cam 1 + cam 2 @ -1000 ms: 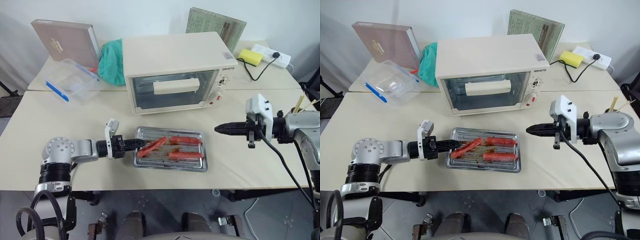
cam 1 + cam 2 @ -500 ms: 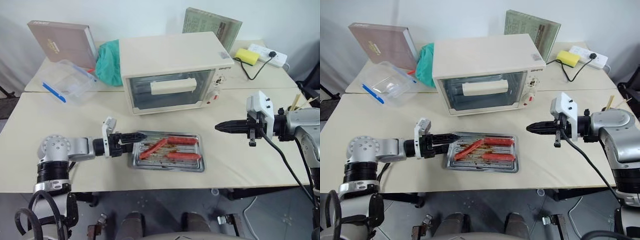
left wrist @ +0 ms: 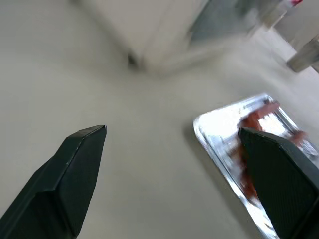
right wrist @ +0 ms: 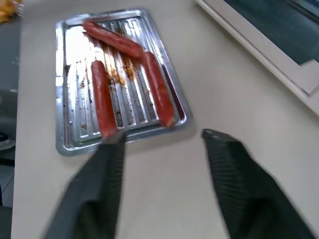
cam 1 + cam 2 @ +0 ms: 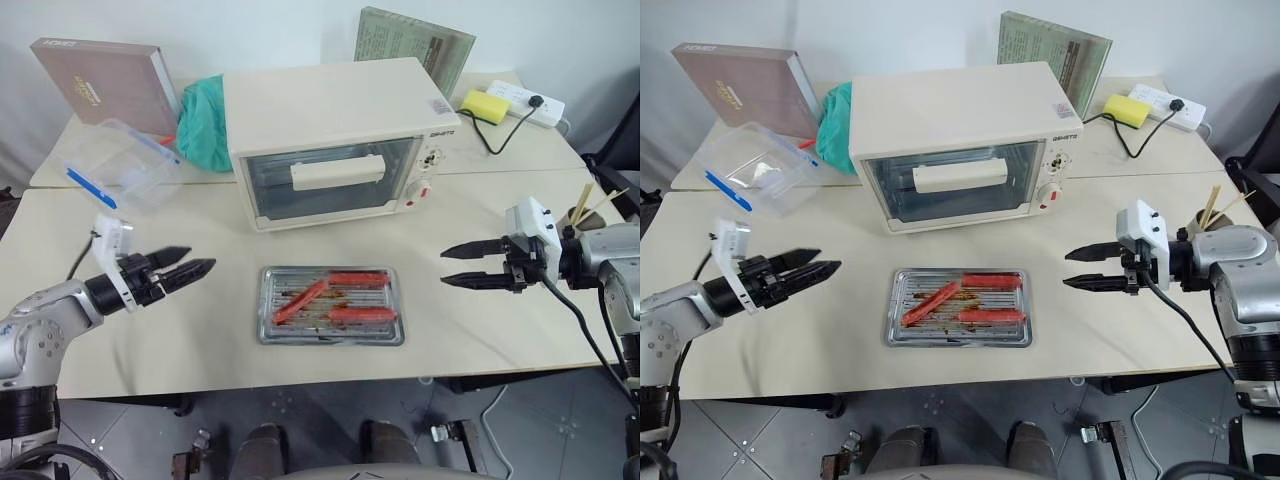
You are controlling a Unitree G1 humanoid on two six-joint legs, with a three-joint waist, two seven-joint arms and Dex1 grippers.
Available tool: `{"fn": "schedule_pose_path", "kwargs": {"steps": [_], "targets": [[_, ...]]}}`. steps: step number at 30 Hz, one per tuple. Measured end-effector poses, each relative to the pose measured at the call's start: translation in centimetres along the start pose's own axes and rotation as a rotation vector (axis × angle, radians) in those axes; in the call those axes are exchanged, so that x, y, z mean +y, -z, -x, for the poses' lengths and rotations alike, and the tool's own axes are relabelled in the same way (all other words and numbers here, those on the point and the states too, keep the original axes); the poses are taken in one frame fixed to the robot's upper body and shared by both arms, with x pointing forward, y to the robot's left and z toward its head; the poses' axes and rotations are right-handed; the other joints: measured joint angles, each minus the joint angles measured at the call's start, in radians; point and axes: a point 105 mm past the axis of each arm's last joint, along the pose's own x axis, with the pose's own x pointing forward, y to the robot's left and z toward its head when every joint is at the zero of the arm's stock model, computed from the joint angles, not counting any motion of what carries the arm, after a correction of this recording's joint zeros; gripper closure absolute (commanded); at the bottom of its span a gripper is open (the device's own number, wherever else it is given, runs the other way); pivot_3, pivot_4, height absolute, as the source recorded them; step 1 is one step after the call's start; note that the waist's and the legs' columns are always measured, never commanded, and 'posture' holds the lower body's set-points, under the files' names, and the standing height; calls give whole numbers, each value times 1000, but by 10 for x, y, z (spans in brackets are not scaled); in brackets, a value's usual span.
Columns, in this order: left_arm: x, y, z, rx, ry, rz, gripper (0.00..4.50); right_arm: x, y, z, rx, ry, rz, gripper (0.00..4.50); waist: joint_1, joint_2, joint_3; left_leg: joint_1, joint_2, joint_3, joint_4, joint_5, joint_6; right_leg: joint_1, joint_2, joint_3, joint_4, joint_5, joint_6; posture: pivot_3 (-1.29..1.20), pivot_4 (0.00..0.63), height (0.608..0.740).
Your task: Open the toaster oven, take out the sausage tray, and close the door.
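From the left eye we see the toaster oven [image 5: 335, 140] at the back of the table [image 5: 500, 210], its door [image 5: 330, 180] shut, and the sausage tray [image 5: 331, 306] lying flat on the table in front of it, near the front edge. Our left gripper [image 5: 188, 269] hovers well to the left of the tray, fingers spread and empty; our right gripper [image 5: 466, 265] hangs well to the right, fingers parted and empty too.

The right eye shows the same layout, with three sausages [image 5: 991, 281] loose on the tray's ridges.

In the left wrist view the spread fingers [image 3: 75, 169] frame bare table, with the tray's corner beyond one fingertip.

In the right wrist view the parted fingers [image 4: 234, 169] point toward the tray's short edge.

We judge the tray light, stiff and slick thin metal; its raised rim is the place to pinch, kept level, since the sausages would roll.
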Motion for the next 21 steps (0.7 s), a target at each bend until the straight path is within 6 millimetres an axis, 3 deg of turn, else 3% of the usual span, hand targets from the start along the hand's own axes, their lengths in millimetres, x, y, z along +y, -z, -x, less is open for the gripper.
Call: {"fn": "schedule_pose_path", "kwargs": {"steps": [3, 6, 11, 21], "targets": [[-11, 4, 7, -40, 77, -94, 0, -3, 12, 7, -4, 16, 1, 23, 6, 0, 0, 0, 0, 1, 0, 0, 0, 0, 0, 0, 0, 0, 0, 0, 150, 740], [-26, 3, 12, -101, 193, -125, 0, -4, 18, 9, 23, 8, 28, 23, 8, 0, 0, 0, 1, 1, 1, 0, 1, 0, 0, 0, 1, 0, 0, 0, 150, 740], [-47, 19, 33, -50, 388, -166, 0, -9, 26, 16, 47, 26, 30, 23, 3, 1, 1, 1, 2, 3, 0, -1, 1, -1, 0, 0, 2, 0, 0, 0, 150, 740], [-15, 47, 59, 216, 403, -291, 0, -25, 44, 30, 159, 86, 92, 23, 3, 1, 1, 0, 2, 5, 1, -2, 2, -3, 0, -1, 3, 0, 0, 0, 150, 740]]}}
